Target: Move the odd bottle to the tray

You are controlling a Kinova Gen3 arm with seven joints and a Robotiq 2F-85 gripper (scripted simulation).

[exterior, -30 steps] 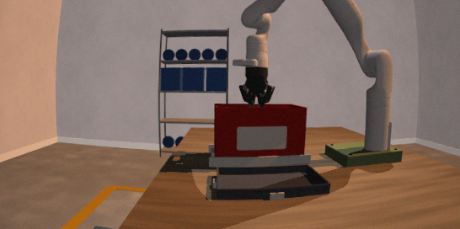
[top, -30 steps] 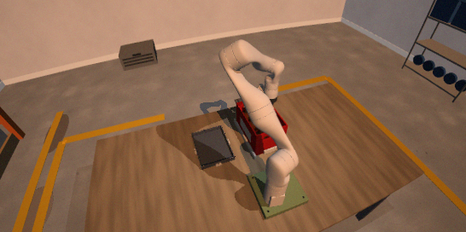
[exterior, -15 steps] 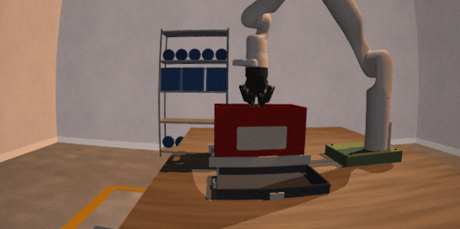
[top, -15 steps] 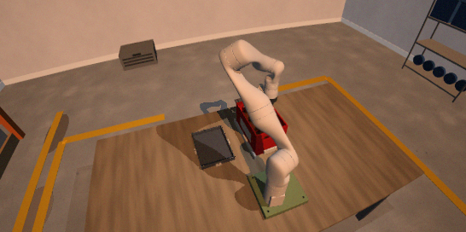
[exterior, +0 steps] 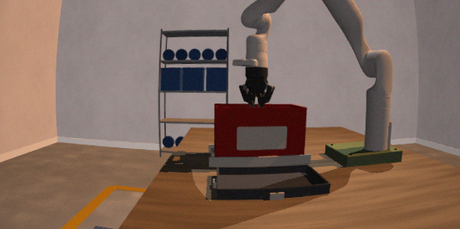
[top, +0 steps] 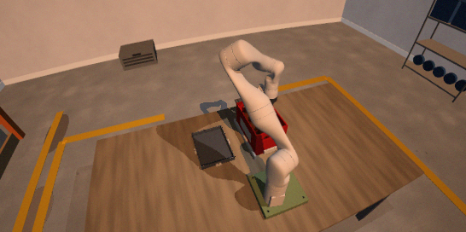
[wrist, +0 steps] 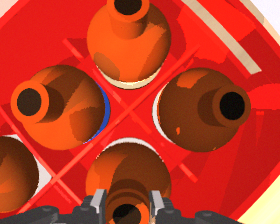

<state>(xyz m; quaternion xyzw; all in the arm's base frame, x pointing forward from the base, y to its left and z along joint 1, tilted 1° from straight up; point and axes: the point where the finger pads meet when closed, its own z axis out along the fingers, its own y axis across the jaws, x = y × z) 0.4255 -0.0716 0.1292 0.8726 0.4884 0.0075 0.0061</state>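
The red crate [top: 261, 143] [exterior: 261, 114] [wrist: 31, 40] stands on the table, with orange-brown bottles upright in its compartments. The wrist view shows one bottle [wrist: 126, 50] at the top, one bottle [wrist: 73, 107] at left with a blue edge, one bottle [wrist: 188, 115] at right and one bottle [wrist: 11, 175] cut off at the left edge. My gripper [exterior: 256, 105] [wrist: 127, 203] is shut on the neck of the bottle [wrist: 128, 167] at the bottom of the wrist view, which is still in its compartment. The tray [top: 213, 144] [exterior: 244, 193] is bare. Differences in neck thickness are hard to tell.
The tray lies beside the crate, on the near side in the exterior view. The crate's walls and dividers [wrist: 122, 116] surround the bottles. The green base plate [top: 299, 197] [exterior: 347, 159] of the arm is near the crate. A shelf rack [exterior: 194, 92] stands beyond the table.
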